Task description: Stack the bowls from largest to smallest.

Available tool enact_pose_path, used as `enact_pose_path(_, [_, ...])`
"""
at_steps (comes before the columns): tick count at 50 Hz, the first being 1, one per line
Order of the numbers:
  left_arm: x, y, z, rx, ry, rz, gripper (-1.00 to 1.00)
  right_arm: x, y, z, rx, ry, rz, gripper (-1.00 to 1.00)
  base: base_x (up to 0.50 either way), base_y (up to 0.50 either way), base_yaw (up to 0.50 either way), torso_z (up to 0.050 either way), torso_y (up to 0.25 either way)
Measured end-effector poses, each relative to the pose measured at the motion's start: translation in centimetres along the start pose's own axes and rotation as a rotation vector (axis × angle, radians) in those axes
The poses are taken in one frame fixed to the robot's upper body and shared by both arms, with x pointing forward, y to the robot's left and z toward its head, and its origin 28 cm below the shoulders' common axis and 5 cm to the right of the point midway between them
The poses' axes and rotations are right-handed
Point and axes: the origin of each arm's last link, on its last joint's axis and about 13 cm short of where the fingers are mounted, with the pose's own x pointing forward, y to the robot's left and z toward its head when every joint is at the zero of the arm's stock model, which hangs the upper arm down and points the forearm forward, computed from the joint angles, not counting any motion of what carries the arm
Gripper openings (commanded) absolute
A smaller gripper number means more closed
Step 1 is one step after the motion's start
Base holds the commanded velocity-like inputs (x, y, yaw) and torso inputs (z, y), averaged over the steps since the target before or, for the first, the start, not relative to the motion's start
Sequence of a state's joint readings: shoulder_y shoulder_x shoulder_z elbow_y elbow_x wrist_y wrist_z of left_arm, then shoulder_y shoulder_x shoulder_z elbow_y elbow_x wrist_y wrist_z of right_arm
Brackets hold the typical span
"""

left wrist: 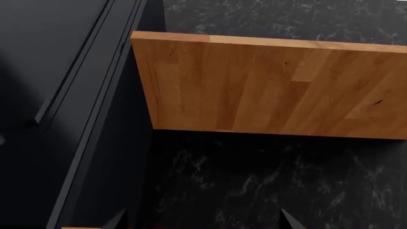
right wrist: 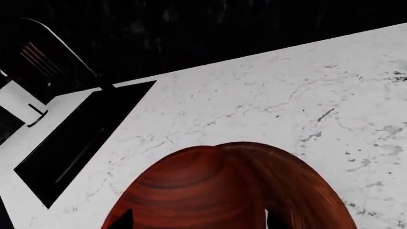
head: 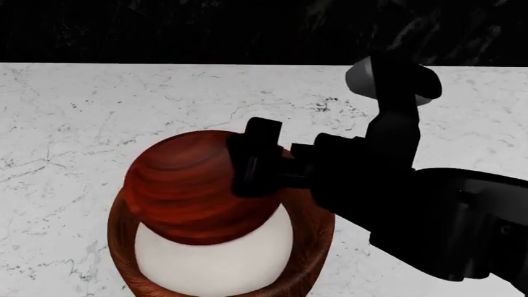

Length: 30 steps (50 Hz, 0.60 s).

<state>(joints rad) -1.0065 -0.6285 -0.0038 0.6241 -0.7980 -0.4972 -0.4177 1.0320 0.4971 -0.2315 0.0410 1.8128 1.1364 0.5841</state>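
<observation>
A: Quick pass, biggest first. What have I got on the white marble counter (head: 74, 117)?

B: Largest is the dark-brown wooden bowl (head: 117, 247), near the lower edge of the head view, partly cut off. I only see its rim as a ring around the others.

A: Next?

B: The cream-white bowl (head: 214, 260) sits nested inside the brown one. Its near half shows, the far half is covered.

A: Covered by the small one?

B: Yes. The reddish banded-grain bowl (head: 194, 185) lies over the far part of the cream bowl, tilted, and overlapping the big bowl's far rim. The right wrist view shows the same red bowl (right wrist: 210, 191) close up, filling its lower middle.

A: My right gripper (head: 251, 158)?

B: It is at the red bowl's right-hand edge, black fingers over the rim. In the right wrist view both fingertips (right wrist: 122, 220) sit spread with red wood between them. Jaws look open at that bowl's rim, as far as I can see.

A: Left gripper (left wrist: 202, 220)?

B: Out of the head view. In the left wrist view only two dark tips show, set wide apart with nothing between them. In front of it is a wooden cupboard (left wrist: 273, 88) on a dark speckled wall (left wrist: 254, 181), beside a black cabinet (left wrist: 70, 95).

A: Anything else?

B: A black rectangular panel (right wrist: 76, 143) on the counter, well apart from the bowls.
</observation>
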Motion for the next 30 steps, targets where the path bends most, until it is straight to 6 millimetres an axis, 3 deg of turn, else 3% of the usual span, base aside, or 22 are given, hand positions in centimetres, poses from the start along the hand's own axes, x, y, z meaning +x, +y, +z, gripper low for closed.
enact_pose_path(30, [0.3,0.2,0.4,0.003,-0.011,0.007,1.0,-4.3,2.0,3.5,-0.109,-0.097,-0.075,1.0,0.0,0.0,0.0,0.0,0.0])
